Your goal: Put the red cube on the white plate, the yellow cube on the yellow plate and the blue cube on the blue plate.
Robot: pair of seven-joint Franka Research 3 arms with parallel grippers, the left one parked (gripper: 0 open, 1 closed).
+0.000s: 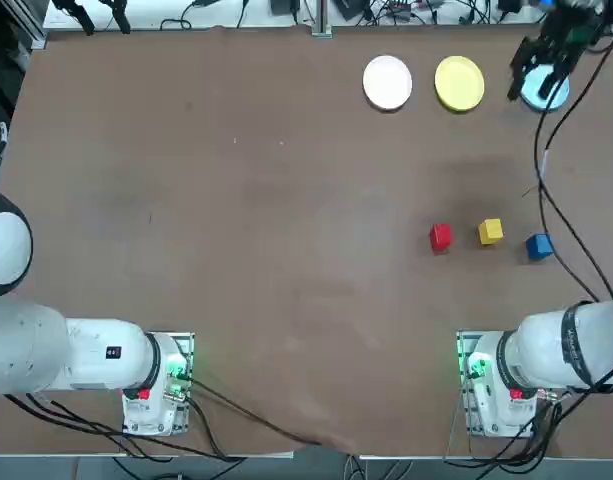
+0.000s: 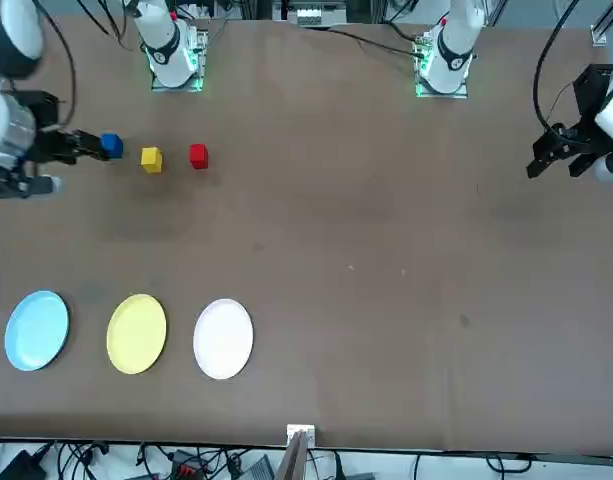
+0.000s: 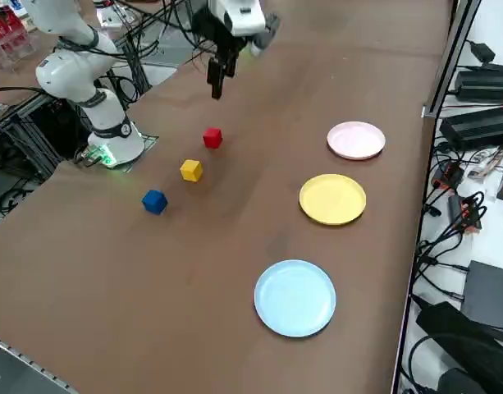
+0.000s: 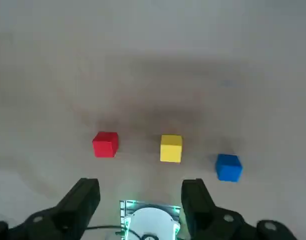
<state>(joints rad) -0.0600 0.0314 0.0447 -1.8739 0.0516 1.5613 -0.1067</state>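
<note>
Working right arm (image 1: 561, 345): glossy white rounded links with black joint bands, green-lit base (image 1: 476, 365) bearing a red tag, trailing black cables. Right gripper (image 4: 142, 202): matte black, two blocky jaws.

Red cube (image 1: 440, 237), yellow cube (image 1: 490, 232) and blue cube (image 1: 539, 246) sit in a row; the right gripper (image 1: 539, 85) hangs open high above the table.
</note>
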